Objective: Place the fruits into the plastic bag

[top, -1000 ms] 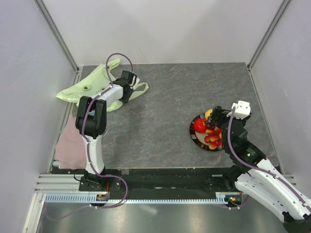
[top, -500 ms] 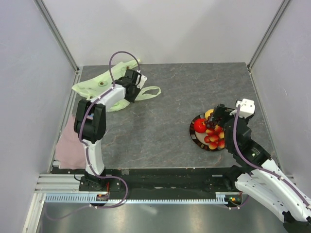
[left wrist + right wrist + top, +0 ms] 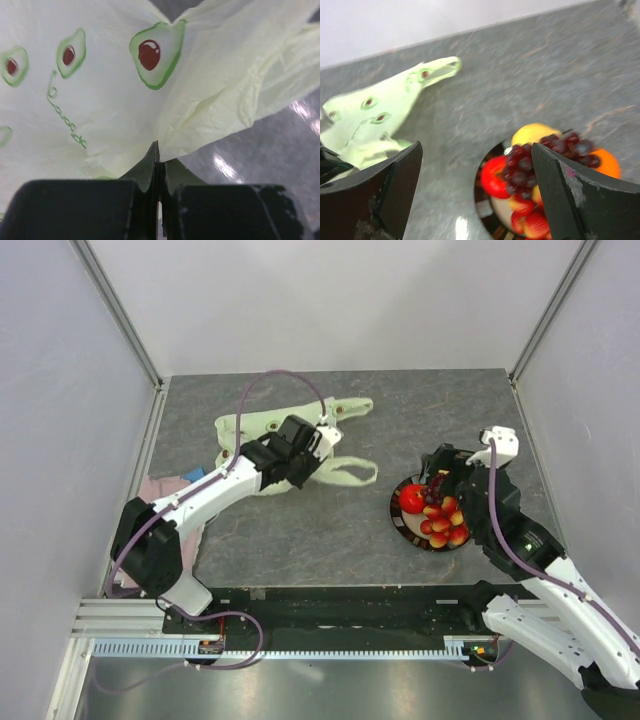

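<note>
L gripper (image 3: 159, 150) is clamped tight on the thin, crinkly pale yellow-green plastic bag (image 3: 255, 426) w/ avocado prints, pinching a fold. The bag lies mid-left on the grey stone-look table (image 3: 430, 400), one loop handle near the plate, not touching. R gripper (image 3: 477, 187) is spread wide, hovering well above the dark-rimmed beige plate (image 3: 397, 522), nothing held. On the plate: round red apple (image 3: 495, 177), yellow lemon (image 3: 532, 134), orange (image 3: 607, 165), dark purple grape bunch (image 3: 540, 155) on top, small red-yellow fruits (image 3: 445, 530) at the near side. Pink cloth (image 3: 160, 490) at the table's left edge.
</note>
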Robot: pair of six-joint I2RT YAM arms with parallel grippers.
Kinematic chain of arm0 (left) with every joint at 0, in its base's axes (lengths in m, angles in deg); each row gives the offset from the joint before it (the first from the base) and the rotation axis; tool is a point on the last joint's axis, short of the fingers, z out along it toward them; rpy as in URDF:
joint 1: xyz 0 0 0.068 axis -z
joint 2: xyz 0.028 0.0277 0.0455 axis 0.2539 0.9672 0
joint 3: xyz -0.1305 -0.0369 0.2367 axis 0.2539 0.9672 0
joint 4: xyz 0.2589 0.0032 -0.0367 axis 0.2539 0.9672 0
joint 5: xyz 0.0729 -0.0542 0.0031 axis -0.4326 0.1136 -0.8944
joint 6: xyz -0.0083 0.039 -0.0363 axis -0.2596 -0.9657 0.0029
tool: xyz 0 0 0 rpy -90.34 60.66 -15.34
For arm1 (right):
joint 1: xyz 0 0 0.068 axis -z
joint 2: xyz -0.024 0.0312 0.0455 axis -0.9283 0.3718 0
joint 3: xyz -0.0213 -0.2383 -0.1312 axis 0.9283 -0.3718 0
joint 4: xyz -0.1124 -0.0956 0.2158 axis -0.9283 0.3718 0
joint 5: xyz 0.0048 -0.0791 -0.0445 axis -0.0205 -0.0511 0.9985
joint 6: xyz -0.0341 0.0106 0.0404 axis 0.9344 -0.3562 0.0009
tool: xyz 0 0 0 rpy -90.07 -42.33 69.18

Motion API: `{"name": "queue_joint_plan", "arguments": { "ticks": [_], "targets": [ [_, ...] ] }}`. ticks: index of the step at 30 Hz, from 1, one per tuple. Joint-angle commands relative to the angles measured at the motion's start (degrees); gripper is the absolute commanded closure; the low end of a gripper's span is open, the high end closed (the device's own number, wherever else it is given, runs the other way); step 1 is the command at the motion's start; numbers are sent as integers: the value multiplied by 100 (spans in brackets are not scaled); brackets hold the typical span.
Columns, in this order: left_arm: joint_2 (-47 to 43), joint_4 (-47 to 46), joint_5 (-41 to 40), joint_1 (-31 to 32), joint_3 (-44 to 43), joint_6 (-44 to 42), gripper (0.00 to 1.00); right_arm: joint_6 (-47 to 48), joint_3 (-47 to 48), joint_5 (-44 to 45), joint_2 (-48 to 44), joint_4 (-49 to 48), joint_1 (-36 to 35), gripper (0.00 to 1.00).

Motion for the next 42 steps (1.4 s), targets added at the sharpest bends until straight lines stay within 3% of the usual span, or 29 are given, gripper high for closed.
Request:
{"name": "queue_joint_plan", "arguments": {
  "ticks": [1,5,11,16,22,26,42],
  "targets": [
    [-615,622,406,-12,844,1078,98,-400,411,-1053,506,69,-18,2],
    [-1485,438,1057,6,1996,1808,99,-821,386,-1800,823,-256,-18,2],
    [-2208,130,1102,103,2287,2002,99,-1849,-115,-3093,1666,-1345,-80,11],
    [-2199,121,1374,103,2296,2072,98,-2640,-485,-3006,2457,-2136,-571,12],
    [-2225,86,1506,111,2384,2222,99,-3317,-511,-2549,3240,-2331,-1081,12],
    [-2374,68,1471,111,2410,2230,98,-3915,-818,-2338,3521,-2682,-1091,11],
    [-2744,-107,1805,146,2498,2230,98,-4698,-1170,-2794,4471,-4211,-1091,13]
  ]
}}
